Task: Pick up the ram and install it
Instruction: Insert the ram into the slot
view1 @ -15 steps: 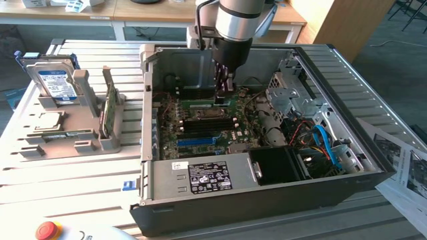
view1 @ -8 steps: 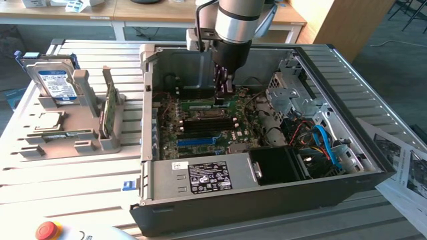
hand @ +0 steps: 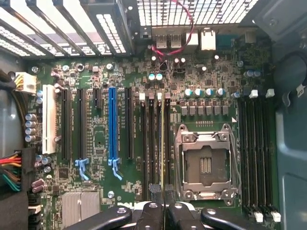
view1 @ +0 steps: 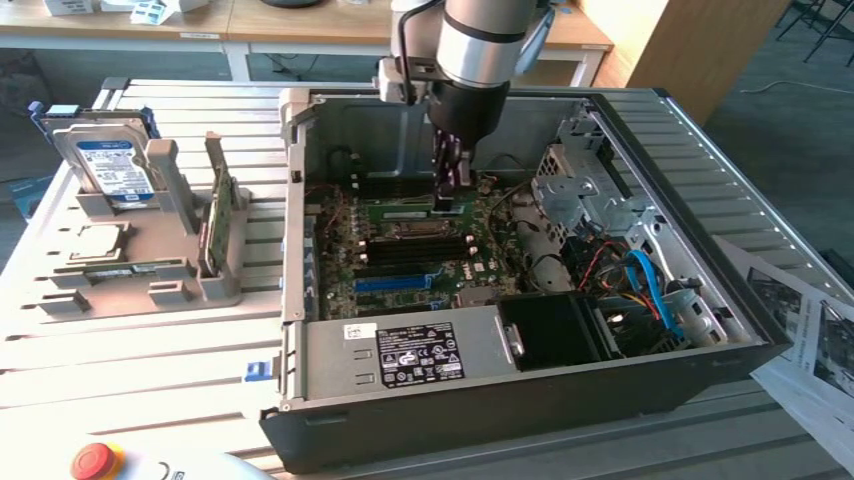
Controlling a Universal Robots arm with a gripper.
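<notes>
My gripper (view1: 447, 203) reaches down into the open computer case (view1: 694, 380), just over the motherboard (view1: 400, 270). Its black fingers are shut on the ram (hand: 162, 143), which the wrist view shows edge-on as a thin green strip with a yellowish edge. The ram runs along the black memory slots (hand: 152, 143) beside the empty CPU socket (hand: 206, 163), and I cannot tell whether it touches a slot. In the exterior view the ram (view1: 400, 211) is a short green bar mostly to the left of the fingers. The gripper (hand: 163, 211) grips the stick between its middle and one end.
A grey rack (view1: 147, 270) at the exterior view's left holds a hard drive (view1: 110, 165), a square CPU chip (view1: 96, 243) and an upright green board (view1: 220, 215). The power supply (view1: 400, 355), drive cage (view1: 581, 190) and cables (view1: 641, 275) crowd the case. More memory slots (hand: 256, 153) flank the socket's other side.
</notes>
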